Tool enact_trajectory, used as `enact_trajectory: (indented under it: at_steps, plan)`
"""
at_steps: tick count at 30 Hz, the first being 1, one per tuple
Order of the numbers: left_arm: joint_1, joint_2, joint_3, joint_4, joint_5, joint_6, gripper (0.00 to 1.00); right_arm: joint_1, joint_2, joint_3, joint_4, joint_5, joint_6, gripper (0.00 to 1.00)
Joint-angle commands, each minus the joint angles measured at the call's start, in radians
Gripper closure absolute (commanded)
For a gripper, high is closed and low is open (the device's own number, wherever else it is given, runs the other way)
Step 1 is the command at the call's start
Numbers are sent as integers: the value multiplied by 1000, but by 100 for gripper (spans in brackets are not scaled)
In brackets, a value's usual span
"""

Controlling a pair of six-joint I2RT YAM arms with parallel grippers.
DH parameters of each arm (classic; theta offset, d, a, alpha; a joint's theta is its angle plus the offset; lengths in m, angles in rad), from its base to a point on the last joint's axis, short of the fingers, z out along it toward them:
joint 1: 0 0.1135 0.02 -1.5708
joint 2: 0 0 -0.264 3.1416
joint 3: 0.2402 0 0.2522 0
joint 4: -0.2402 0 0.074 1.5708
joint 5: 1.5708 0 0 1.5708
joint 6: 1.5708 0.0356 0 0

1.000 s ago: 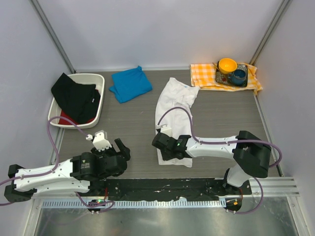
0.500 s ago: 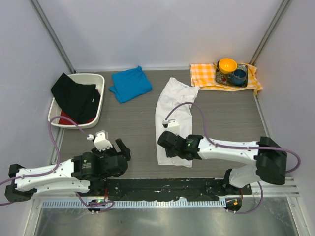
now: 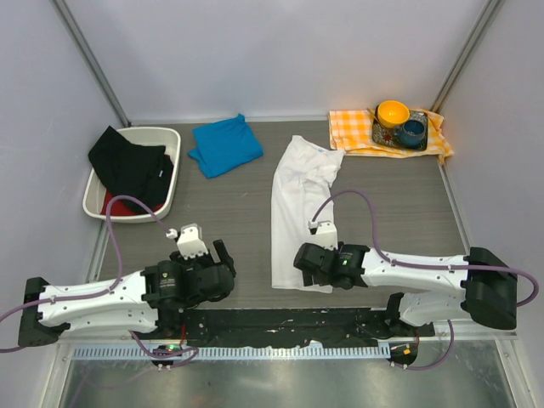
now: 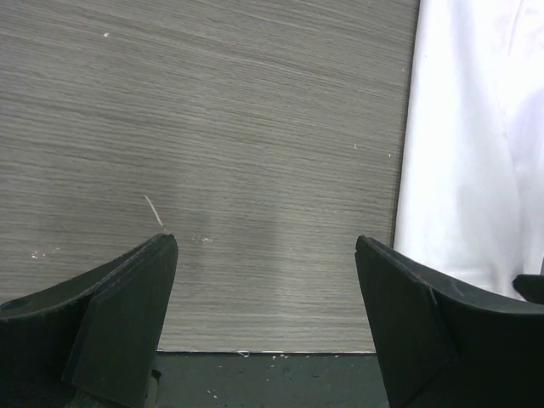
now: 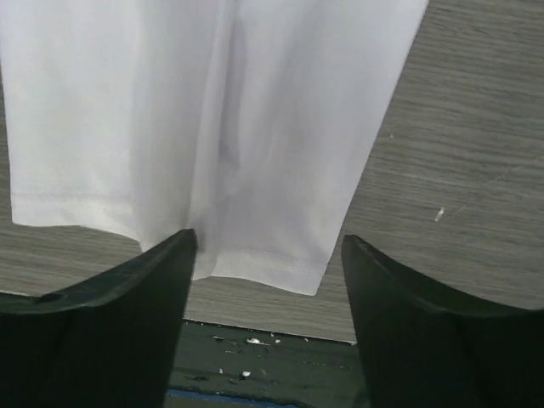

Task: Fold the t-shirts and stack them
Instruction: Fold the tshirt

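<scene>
**A:** From above, where are the shirts?
**B:** The white t-shirt (image 3: 299, 204) lies as a long narrow strip on the bench (image 3: 229, 212), likely already folded lengthwise. The blue t-shirt (image 3: 224, 145) sits folded at the far side, left of it, probably the stack's base.
**A:** Left wrist view?
**B:** The left pincer (image 4: 268, 246) gapes wide over bare wood, with the white edge just to its right.
**A:** Right wrist?
**B:** The right pincer (image 5: 268, 242) stands parted and empty over the near hem, seemingly placed to take it.
</scene>
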Motion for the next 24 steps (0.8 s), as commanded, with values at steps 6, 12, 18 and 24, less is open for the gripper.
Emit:
enact_trajectory:
  at_steps: [6, 12, 18, 24]
  plan:
    - [80, 208, 118, 267, 78, 227, 10, 35, -10, 114, -104, 182, 40, 2]
    - [115, 411, 276, 462, 163, 398, 10, 33, 12, 173, -98, 320, 11, 1]
    - [140, 595, 336, 676, 248, 439, 11, 9, -6, 173, -100, 381, 4, 0]
    - [155, 689, 275, 827, 321, 384, 11, -31, -116, 131, -117, 386, -3, 0]
